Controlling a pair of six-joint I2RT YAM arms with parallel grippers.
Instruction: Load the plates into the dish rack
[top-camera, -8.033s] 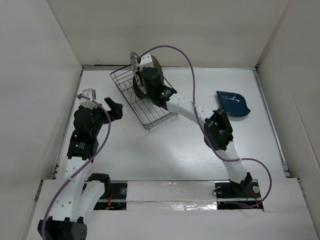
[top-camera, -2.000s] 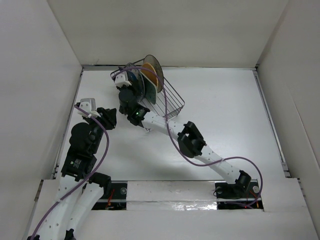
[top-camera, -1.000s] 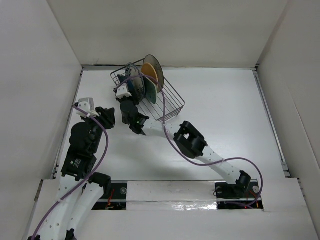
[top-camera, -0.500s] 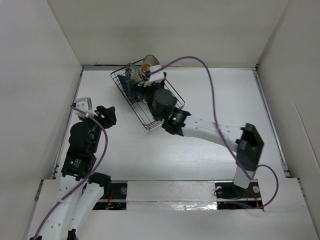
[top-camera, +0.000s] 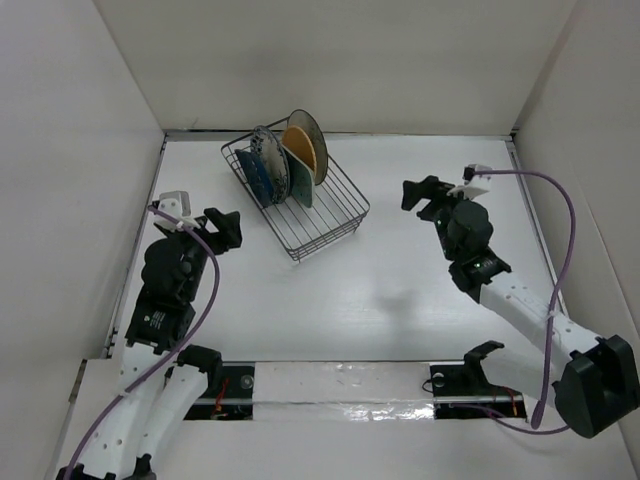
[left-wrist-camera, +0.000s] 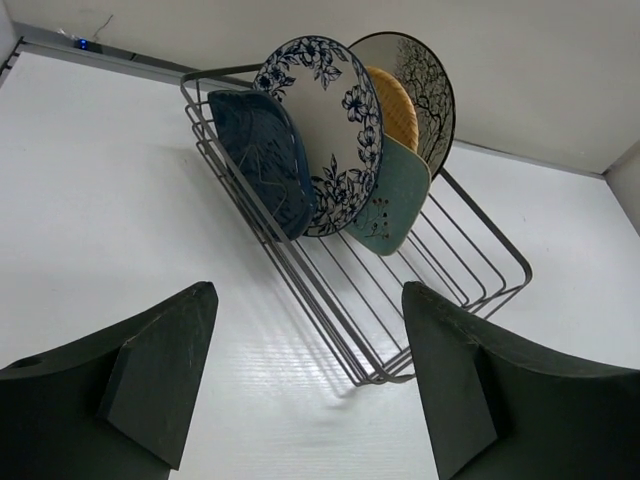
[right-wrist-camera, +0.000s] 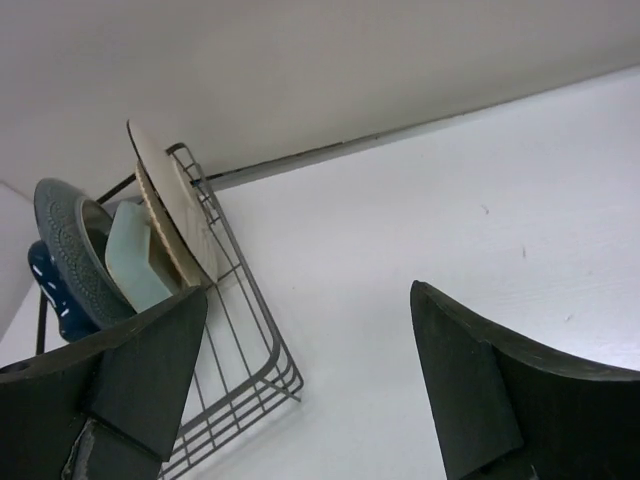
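The dish rack (top-camera: 318, 212) is a grey wire basket lying diagonally at the back of the table. Several plates stand on edge in its far-left end. In the left wrist view they are a dark-blue leaf-shaped one (left-wrist-camera: 262, 160), a white-and-blue floral round one (left-wrist-camera: 322, 125), a mint one (left-wrist-camera: 392, 208), an orange one (left-wrist-camera: 397, 108) and a beige one with grey print (left-wrist-camera: 425, 78). My left gripper (top-camera: 226, 226) hangs open left of the rack (left-wrist-camera: 440, 270), with nothing between its fingers (left-wrist-camera: 165, 375). My right gripper (top-camera: 424, 195) is open and empty well right of the rack (right-wrist-camera: 240, 350).
White walls enclose the table (top-camera: 400, 290) on the left, back and right. The right arm's purple cable (top-camera: 560, 240) loops over the right side. The back wall runs close behind the rack.
The right arm has pulled back from over the rack to the right side of the table, its gripper now empty. The left gripper has closed a little and barely moved.
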